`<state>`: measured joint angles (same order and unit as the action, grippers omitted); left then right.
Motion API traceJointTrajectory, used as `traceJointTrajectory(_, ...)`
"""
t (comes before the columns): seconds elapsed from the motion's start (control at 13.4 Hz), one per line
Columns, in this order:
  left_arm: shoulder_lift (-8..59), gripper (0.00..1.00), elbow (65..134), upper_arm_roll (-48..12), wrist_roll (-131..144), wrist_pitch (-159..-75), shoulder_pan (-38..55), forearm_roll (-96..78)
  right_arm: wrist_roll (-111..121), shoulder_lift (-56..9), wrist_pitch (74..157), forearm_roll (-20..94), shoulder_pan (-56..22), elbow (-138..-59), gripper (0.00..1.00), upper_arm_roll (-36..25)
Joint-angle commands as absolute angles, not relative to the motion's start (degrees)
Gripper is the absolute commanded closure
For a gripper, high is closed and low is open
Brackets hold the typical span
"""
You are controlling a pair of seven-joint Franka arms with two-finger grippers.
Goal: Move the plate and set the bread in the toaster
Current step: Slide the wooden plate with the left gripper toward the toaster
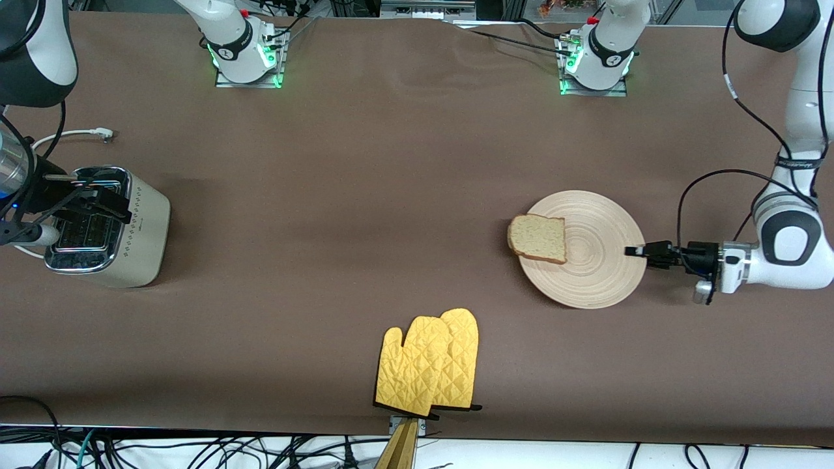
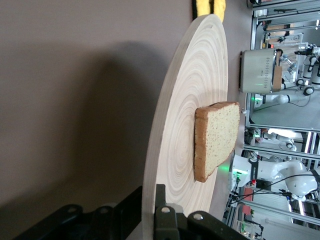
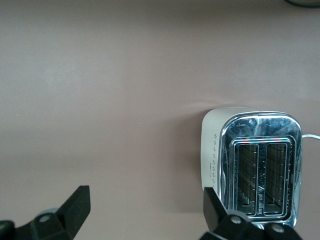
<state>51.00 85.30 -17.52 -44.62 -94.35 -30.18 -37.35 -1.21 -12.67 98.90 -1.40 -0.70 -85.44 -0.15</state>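
Left wrist view: plate (image 2: 185, 130) rim hides left gripper (image 2: 150, 212) fingertips.

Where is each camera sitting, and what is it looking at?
Front view: high up across the table, facing both robots; shows both arms, the left claw shut on the plate rim, the right claw open over the toaster.
Left wrist view: on the left arm, looking along the plate at the bread; its fingers show.
Right wrist view: on the right arm, looking down at the toaster; its fingers show.
Shared: all three views show the toaster.
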Motion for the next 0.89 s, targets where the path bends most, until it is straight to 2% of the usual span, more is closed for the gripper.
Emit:
traceJointTrajectory(0.0, 50.89, 1.00, 84.64, -17.40, -42.28, -93.43, -22.71, -41.82, -1.32, -13.18, 99.14, -0.53, -0.35, -85.25, 0.00, -0.09)
traceJointTrajectory(0.22, 50.27, 1.00, 84.55, -12.07, -37.01, -95.53, -10.33, -49.46, -1.49, -13.27, 99.05, -0.62, -0.35, -85.25, 0.00, -0.09)
traceJointTrajectory(0.52, 50.62, 1.00, 84.55, 2.34, -36.83, -97.47, 9.80, -64.22, -0.88, -13.71, 99.14, -1.05, -0.44, -85.25, 0.00, -0.09)
traceJointTrajectory(0.67, 50.80, 1.00, 84.81, 5.79, -35.43, -100.70, 16.58, -70.72, -0.79, -13.62, 98.96, -1.40, -0.96, -85.25, 0.00, 0.00)
traceJointTrajectory(0.82, 50.89, 1.00, 84.99, 6.24, -34.11, -105.35, 21.07, -74.43, -0.62, -13.62, 98.97, -1.58, -0.97, -85.25, 0.00, 0.00)
